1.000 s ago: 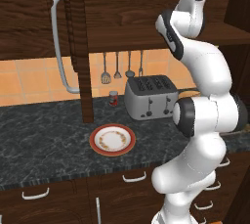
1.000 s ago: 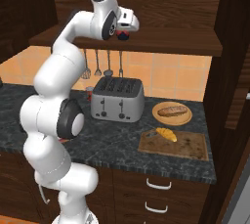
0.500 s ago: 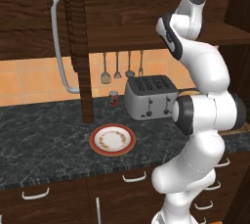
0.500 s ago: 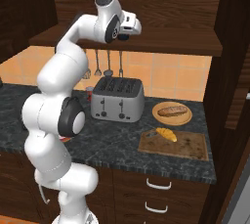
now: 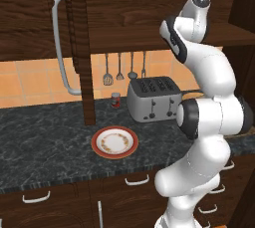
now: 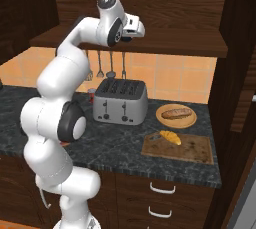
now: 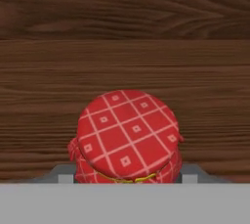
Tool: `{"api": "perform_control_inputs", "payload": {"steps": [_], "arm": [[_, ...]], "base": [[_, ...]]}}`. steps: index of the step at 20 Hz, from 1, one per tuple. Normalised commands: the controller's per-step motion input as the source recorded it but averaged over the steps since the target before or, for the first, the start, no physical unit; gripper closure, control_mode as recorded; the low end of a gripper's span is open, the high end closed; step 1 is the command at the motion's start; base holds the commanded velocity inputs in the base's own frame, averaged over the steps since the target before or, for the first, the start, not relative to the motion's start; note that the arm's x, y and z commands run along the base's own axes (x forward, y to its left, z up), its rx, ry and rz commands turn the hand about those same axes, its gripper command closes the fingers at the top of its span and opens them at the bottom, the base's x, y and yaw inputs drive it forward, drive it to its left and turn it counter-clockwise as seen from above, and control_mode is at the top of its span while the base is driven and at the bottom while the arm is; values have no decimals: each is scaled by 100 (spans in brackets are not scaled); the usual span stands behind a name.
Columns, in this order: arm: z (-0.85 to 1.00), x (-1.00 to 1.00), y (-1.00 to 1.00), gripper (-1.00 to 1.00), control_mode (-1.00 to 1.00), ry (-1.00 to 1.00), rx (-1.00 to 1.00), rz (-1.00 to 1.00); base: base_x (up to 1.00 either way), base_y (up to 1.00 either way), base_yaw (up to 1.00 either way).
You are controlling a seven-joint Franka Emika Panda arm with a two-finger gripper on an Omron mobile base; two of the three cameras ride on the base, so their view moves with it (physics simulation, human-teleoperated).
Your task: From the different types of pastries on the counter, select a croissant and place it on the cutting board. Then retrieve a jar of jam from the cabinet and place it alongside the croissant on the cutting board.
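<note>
1. The toaster [image 6: 120, 102] stands on the table [image 6: 100, 145].
2. The croissant [image 6: 170, 136] lies on the cutting board [image 6: 192, 148].
3. The jar of jam [image 7: 128, 137] sits on the cabinet shelf [image 7: 125, 76]. The pincer flanks it; contact cannot be confirmed.
4. Risk: an incomplete grip lets the jar slip during lift-out.

Glossy white rounded arm [image 5: 209, 122] with dark joint rings.

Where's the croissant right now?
In the right base view, the croissant lies on the cutting board, near its back left corner, just in front of the plate holding the brown bun, right of the toaster.
</note>
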Motion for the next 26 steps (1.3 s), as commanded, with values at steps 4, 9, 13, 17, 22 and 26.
{"api": "perform_control_inputs", "payload": {"steps": [4,9,13,17,22,26], "arm": [[26,-18,-3,100,-100,-2,0,0],[14,-49,-1,100,-100,-7,0,-2],[1,-60,0,100,-100,-11,0,-1],[-31,-97,0,100,-100,-11,1,0],[-37,-100,0,100,-100,-5,1,0],[-33,-100,0,100,-100,-3,0,0]], "base": [[0,0,0],[0,0,0],[0,0,0],[0,0,0],[0,0,0],[0,0,0]]}}
